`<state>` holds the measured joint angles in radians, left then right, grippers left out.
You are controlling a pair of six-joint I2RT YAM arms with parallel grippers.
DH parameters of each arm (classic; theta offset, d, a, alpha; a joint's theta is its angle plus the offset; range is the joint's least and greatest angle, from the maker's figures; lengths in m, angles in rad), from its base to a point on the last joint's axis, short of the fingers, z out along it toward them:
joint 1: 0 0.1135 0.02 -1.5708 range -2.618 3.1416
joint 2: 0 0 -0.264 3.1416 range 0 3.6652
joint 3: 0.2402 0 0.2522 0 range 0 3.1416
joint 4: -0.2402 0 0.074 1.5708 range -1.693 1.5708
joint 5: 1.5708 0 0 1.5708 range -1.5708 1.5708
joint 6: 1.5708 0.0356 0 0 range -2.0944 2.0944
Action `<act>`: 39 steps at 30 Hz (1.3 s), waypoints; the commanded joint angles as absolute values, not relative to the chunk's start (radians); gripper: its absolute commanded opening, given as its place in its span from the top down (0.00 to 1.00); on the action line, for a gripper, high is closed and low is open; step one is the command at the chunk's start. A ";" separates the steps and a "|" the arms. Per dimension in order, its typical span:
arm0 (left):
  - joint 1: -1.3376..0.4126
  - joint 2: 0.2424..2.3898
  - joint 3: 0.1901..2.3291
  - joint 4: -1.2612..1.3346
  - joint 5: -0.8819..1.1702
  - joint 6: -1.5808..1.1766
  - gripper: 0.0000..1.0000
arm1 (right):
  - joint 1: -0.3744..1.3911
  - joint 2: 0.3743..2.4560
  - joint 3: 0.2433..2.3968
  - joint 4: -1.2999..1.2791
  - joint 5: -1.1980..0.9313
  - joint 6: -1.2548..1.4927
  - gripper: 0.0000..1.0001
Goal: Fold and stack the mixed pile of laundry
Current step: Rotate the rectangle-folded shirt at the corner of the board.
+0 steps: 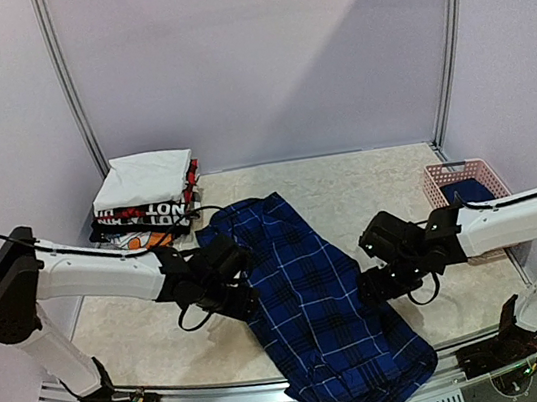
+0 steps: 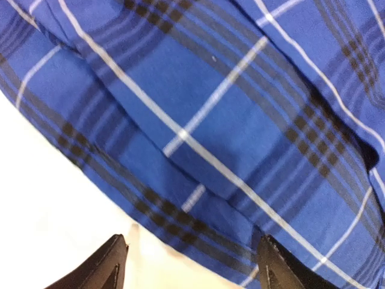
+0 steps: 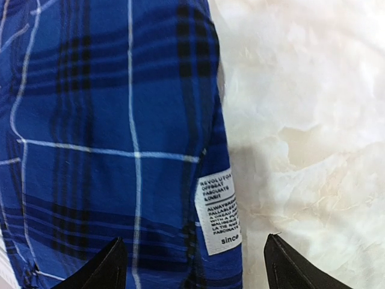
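The dark-blue plaid shirt (image 1: 315,295) lies as a long folded strip across the middle of the table, and its near end hangs over the front edge. My left gripper (image 1: 241,288) hovers at the shirt's left edge. Its jaws are open in the left wrist view, where the left gripper (image 2: 195,270) stands over the plaid hem (image 2: 180,226) and grips nothing. My right gripper (image 1: 374,284) is at the shirt's right edge. It is open too, and the right gripper (image 3: 198,270) straddles the edge bearing a white care label (image 3: 218,211). Something dark blue (image 1: 473,192) lies in the basket.
A pink lattice basket (image 1: 440,183) stands at the right edge of the table. A stack of folded white and black garments (image 1: 147,199) sits at the back left. Pale marbled tabletop (image 1: 138,342) shows on both sides of the shirt.
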<state>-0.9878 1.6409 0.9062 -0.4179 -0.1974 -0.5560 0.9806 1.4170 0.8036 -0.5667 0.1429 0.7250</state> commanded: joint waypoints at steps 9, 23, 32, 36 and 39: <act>-1.004 1.627 0.759 -0.165 -0.161 -0.689 0.48 | 0.970 1.502 0.729 -0.463 0.071 0.722 0.42; -0.936 1.754 0.859 -0.171 -0.207 -0.635 1.00 | 0.970 1.460 0.649 -0.408 0.027 0.778 0.84; -0.792 1.861 1.095 -0.293 -0.161 -0.490 1.00 | 1.011 1.407 0.583 -0.217 -0.029 0.932 0.95; -0.753 1.940 1.239 -0.358 -0.147 -0.436 1.00 | 1.035 1.452 0.611 -0.152 -0.059 0.953 0.90; -0.735 1.989 1.311 -0.397 -0.137 -0.421 1.00 | 1.043 1.500 0.653 -0.164 -0.073 0.935 0.79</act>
